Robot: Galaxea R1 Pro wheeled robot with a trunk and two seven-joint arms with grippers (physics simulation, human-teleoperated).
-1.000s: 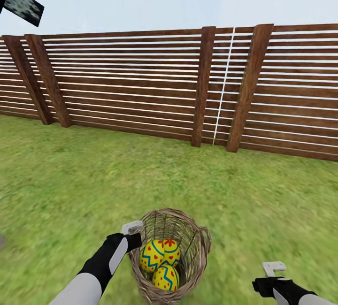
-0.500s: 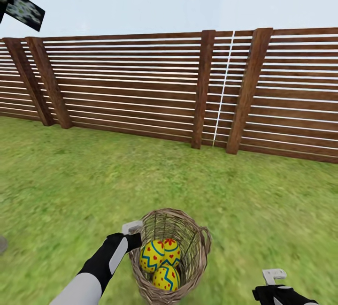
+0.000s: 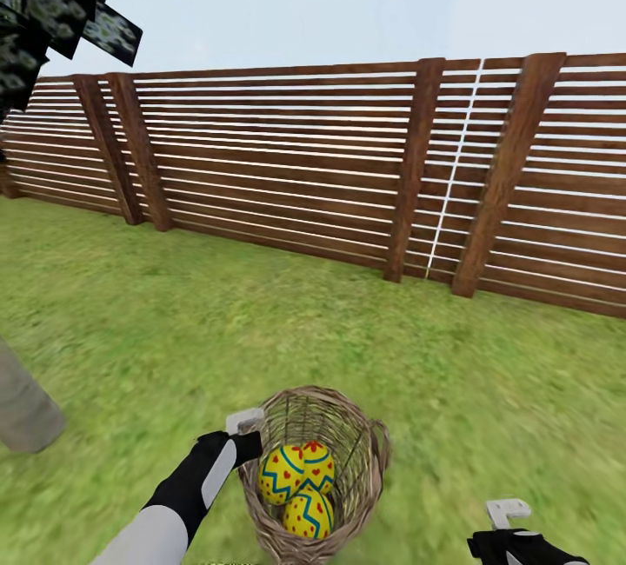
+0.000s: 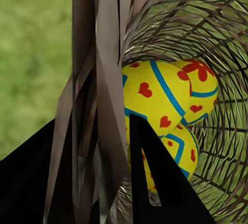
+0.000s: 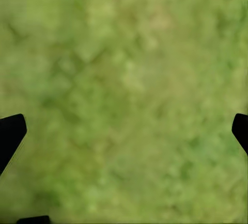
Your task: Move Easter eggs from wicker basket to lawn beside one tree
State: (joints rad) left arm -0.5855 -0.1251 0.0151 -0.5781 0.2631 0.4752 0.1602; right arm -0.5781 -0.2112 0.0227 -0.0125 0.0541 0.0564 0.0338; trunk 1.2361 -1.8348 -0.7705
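Observation:
The wicker basket (image 3: 376, 454) sits low in the head view, in front of me over the lawn (image 3: 174, 330). Three yellow Easter eggs lie inside: one with blue zigzags (image 3: 281, 473), one with a red flower (image 3: 318, 462), one with red dots (image 3: 307, 515). My left gripper (image 3: 247, 433) is shut on the basket's left rim. In the left wrist view its dark fingers (image 4: 155, 182) straddle the woven rim (image 4: 103, 79), with the eggs (image 4: 155, 95) just beyond. My right gripper (image 3: 508, 516) is open over bare grass (image 5: 124, 79). A pale tree trunk (image 3: 22, 413) stands at the left edge.
A brown slatted fence (image 3: 287, 174) with thick posts runs across the back of the garden. Dark speckled foliage (image 3: 48, 0) hangs at the upper left. Open grass lies between me, the trunk and the fence.
The camera has swung left: fence and posts slid right, and the trunk and more foliage came into view. Basket, eggs and both arms keep their place in the picture.

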